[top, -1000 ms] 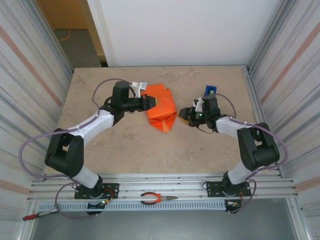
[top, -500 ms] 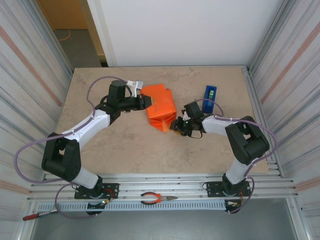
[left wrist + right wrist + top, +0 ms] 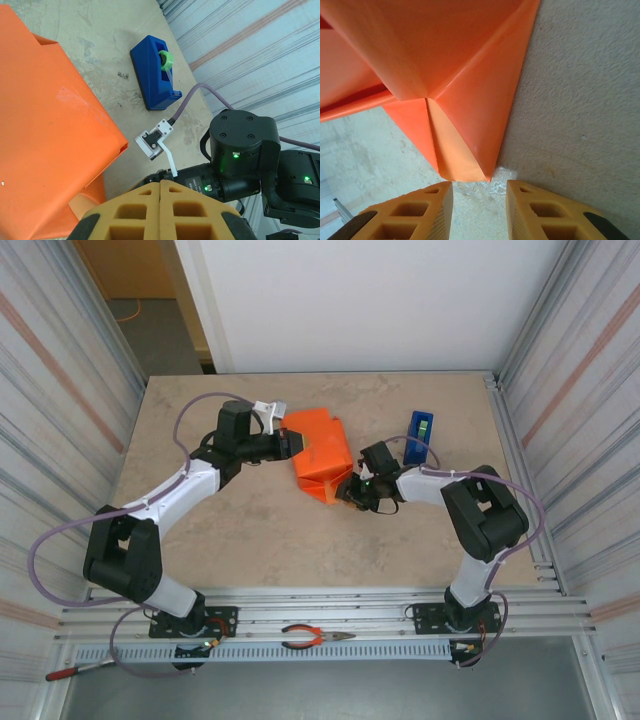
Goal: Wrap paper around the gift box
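Observation:
The gift box stands mid-table as a compact orange block, its own faces hidden under the paper. The orange paper ends in a pointed folded flap on the near right, lying flat on the table. My left gripper is shut with nothing in it, at the block's left side; in the left wrist view its pads meet beside the paper. My right gripper sits low at the flap's tip. In the right wrist view it is open, the flap tip just ahead of the gap.
A blue tape dispenser with a green roll stands behind the right arm, also in the left wrist view. Orange-handled pliers lie on the front rail. Corrugated walls close both sides of the table.
My right gripper has come down to the flap's tip, its jaws narrowing a little. The left gripper and the block have hardly moved.

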